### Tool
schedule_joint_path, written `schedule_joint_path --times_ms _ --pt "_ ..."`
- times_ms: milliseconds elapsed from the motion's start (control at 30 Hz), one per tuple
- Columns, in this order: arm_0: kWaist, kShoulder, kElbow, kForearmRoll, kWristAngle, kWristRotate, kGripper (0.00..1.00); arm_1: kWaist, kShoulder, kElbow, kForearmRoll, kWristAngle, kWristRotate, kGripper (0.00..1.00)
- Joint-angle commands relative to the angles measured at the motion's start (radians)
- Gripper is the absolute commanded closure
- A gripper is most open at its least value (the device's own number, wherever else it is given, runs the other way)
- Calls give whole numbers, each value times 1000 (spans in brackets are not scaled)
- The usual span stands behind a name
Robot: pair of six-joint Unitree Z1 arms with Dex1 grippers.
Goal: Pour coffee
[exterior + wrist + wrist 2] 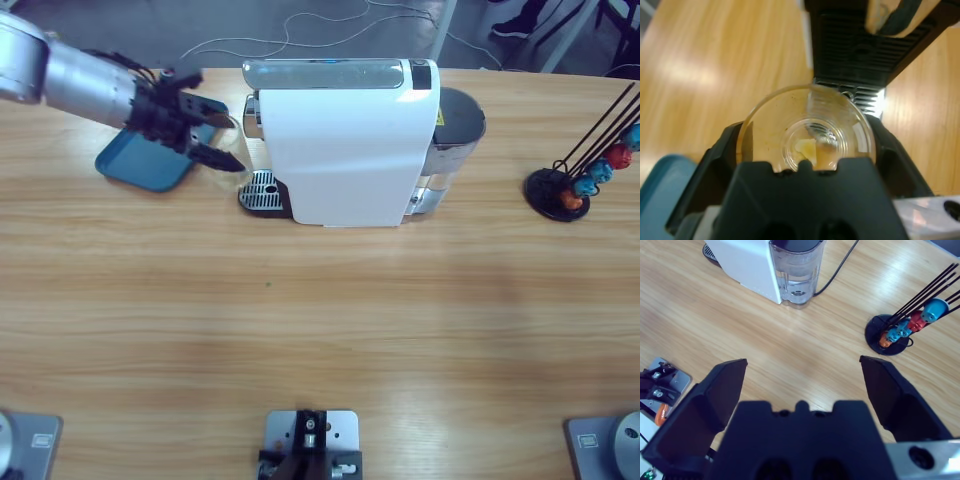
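My left tool (218,140) has a small clear glass (807,131) clamped between its two black jaws, one on each side of the wall, just beside the drip grille (262,190) of the white coffee machine (345,140). Looking down into the glass through my left wrist view, I see only a pale yellowish patch at the base; I cannot make out any dark coffee in it. A blue tray (140,160) lies on the bench (320,320) under my left forearm.

The bench is long, of light wood. Near its right end stands a black wire rack (565,190) holding red, blue and orange capsules (605,165). Grey floor with loose cables shows beyond the far edge.

My right tool (802,385) hangs above bare wood with its jaws spread wide, gripping nothing; ahead of it are the machine's water tank (797,277) and the rack.
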Motion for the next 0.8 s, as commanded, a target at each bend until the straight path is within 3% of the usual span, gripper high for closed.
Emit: schedule_joint_path --times_ms 33,267,300,333,367,567,800 --pt "-95 63 14 16 -27 5 1000 8 3 6 18 -21 -12 0" --pt "-97 68 13 13 -8 4 1000 8 6 6 16 -21 -12 0" --pt "-98 73 14 13 3 3 964 8 6 6 16 -21 -12 0" --pt "-98 73 15 13 20 -1 407 8 7 6 16 -21 -12 0" --pt "-98 73 15 13 30 -13 35 8 7 6 16 -21 -12 0" --pt "-80 42 35 13 46 -40 13 8 14 1 10 -21 -12 0" --pt "-32 -131 147 13 2 -44 13 8 44 -19 -12 -21 -12 0"
